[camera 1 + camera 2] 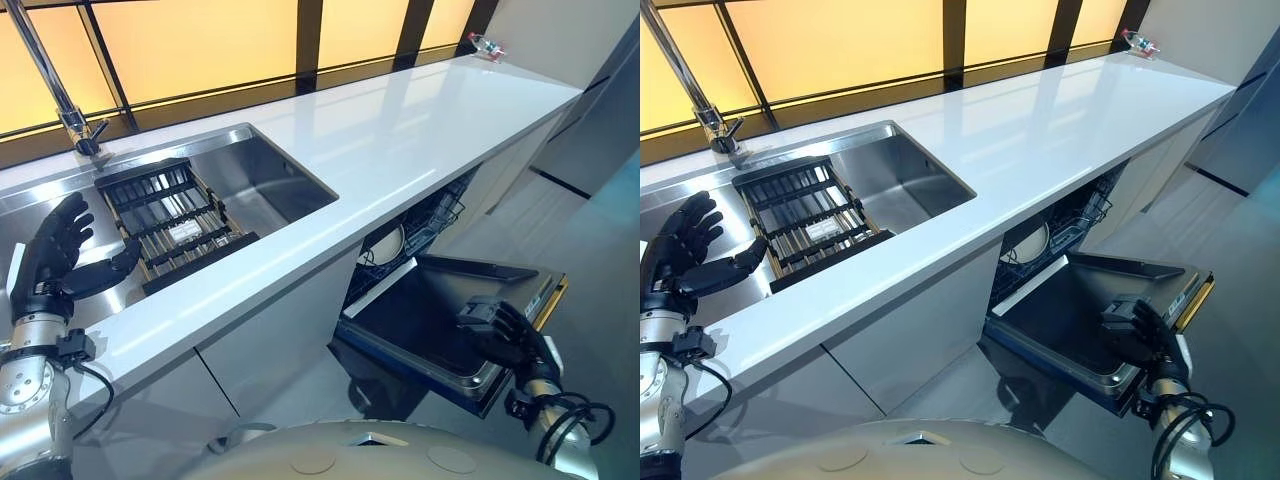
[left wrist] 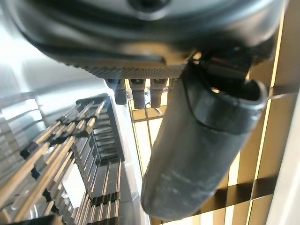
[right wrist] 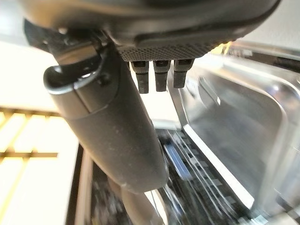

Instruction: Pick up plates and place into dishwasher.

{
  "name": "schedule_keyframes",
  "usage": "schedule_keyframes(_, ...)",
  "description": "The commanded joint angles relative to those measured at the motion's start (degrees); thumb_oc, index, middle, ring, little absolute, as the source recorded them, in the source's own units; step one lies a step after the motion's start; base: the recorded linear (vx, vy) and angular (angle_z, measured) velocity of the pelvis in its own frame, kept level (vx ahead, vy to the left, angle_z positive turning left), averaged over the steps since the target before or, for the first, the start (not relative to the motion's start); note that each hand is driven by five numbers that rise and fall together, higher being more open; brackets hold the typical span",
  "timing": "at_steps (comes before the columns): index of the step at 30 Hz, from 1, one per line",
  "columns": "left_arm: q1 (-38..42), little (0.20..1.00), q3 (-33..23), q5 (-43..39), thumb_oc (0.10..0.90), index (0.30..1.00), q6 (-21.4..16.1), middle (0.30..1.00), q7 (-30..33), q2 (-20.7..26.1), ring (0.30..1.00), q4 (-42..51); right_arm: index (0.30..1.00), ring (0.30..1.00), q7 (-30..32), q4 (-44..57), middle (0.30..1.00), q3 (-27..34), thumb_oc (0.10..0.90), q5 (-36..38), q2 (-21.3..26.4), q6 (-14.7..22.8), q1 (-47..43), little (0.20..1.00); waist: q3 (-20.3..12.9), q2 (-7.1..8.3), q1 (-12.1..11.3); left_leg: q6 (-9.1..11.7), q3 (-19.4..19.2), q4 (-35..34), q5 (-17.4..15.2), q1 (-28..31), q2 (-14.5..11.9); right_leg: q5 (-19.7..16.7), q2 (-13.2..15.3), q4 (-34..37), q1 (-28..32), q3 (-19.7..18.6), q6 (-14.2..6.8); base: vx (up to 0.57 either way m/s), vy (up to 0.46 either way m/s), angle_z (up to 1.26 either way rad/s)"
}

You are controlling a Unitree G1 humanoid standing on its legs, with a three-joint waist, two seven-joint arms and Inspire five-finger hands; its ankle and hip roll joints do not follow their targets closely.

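One white round plate (image 1: 385, 243) stands inside the open dishwasher (image 1: 440, 325), probably slick and breakable, best gripped by its rim; both hands, left (image 1: 55, 250) and right (image 1: 505, 330), hang spread and empty.

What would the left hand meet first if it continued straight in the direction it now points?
Unclear, perhaps the black dish rack in the sink or something beyond it: the left hand, open, is near the rack, but depth is unclear, so it might pass just above.

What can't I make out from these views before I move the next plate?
- Dishwasher rack: mostly hidden under the countertop in the eye views; one plate shows, any others can't be counted.
- Drying rack in the sink: the light patch under its bars can't be identified.
- Small object at the counter's far end: too small to identify.
- Rack in the right wrist view: blurred.
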State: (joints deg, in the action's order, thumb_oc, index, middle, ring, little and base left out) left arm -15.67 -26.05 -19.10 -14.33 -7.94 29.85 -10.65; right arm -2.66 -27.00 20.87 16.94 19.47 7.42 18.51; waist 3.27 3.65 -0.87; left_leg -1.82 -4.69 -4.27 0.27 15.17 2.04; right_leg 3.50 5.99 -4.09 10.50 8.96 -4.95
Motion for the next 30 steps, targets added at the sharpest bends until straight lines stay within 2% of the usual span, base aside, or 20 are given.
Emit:
schedule_keyframes(1,7.48,0.9,2.01,-1.03,0.8,0.9,-4.28,0.9,2.5,3.53,0.9,-1.2,0.9,0.9,2.57,-0.35,0.9,5.31,0.8,6.76,5.98,2.88,-8.18,0.9,-0.27,-2.38,2.56,-3.98,0.57,0.48,-3.84,-0.46,2.45,-4.08,-3.65,-4.62,-6.61,0.19,-1.64,-0.05,-0.097,-0.13)
schedule_keyframes(2,7.99,0.9,2.26,-1.15,0.8,0.9,-4.23,0.9,2.62,3.9,0.9,-1.6,0.9,0.9,2.85,-1.48,0.9,5.81,0.8,8.48,6.06,1.38,-8.51,0.9,-0.2,-2.58,2.79,-3.82,0.49,0.68,-3.83,-0.63,2.28,-3.6,-3.85,-5.06,-6.67,0.2,-1.38,-0.03,-0.082,-0.07)
schedule_keyframes(6,9.55,0.9,3.1,-2.79,0.8,0.9,-3.18,0.9,2.61,4.76,0.9,-2.48,0.9,0.9,5.76,-5.85,0.9,7.16,0.8,10.99,6.88,-0.05,-9.28,0.9,0.12,-3.32,3.18,-3.22,0.67,1.16,-3.55,-1.06,1.8,-1.98,-4.34,-5.88,-6.28,0.39,-0.37,0.0,-0.079,-0.01)
schedule_keyframes(15,10.33,0.9,4.98,-4.55,0.8,0.9,-3.43,0.9,3.76,3.47,0.9,-4.29,0.9,0.9,12.07,-10.39,0.9,11.42,0.8,15.56,10.14,-0.36,-8.85,0.9,3.31,-6.12,3.99,-1.5,1.98,5.9,-2.46,-3.22,0.96,2.41,-4.57,-9.87,-6.0,0.14,2.63,0.09,-0.033,0.05)
schedule_keyframes(17,9.83,0.9,4.87,-4.99,0.8,0.9,-4.46,0.9,3.73,2.78,0.9,-4.25,0.9,0.9,10.76,-11.2,0.9,13.27,0.8,19.85,10.41,-1.79,-8.57,0.9,5.18,-7.15,4.07,-0.79,2.93,7.35,-1.3,-4.93,0.62,3.44,-4.85,-10.71,-5.92,-0.62,3.91,0.15,-0.024,0.14)
schedule_keyframes(24,9.49,0.9,3.33,-8.93,0.8,0.9,-4.77,0.9,3.33,2.59,0.9,-3.18,0.9,0.9,5.4,-13.77,0.9,15.25,0.8,25.71,10.77,-2.89,-9.18,0.9,8.29,-9.08,3.6,0.54,3.31,11.07,-0.06,-10.57,-0.32,5.18,-4.96,-12.47,-7.63,-1.21,6.42,0.05,-0.024,0.07)
schedule_keyframes(30,8.05,0.9,1.35,-10.31,0.8,0.9,-4.26,0.9,2.19,1.83,0.9,-2.54,0.9,0.9,-1.84,-13.92,0.9,16.54,0.8,32.93,8.77,-8.08,-8.71,0.9,9.71,-9.85,3.03,1.16,3.58,15.46,-0.37,-14.18,-0.86,5.42,-4.7,-14.27,-9.69,-0.81,7.9,0.06,0.012,0.02)
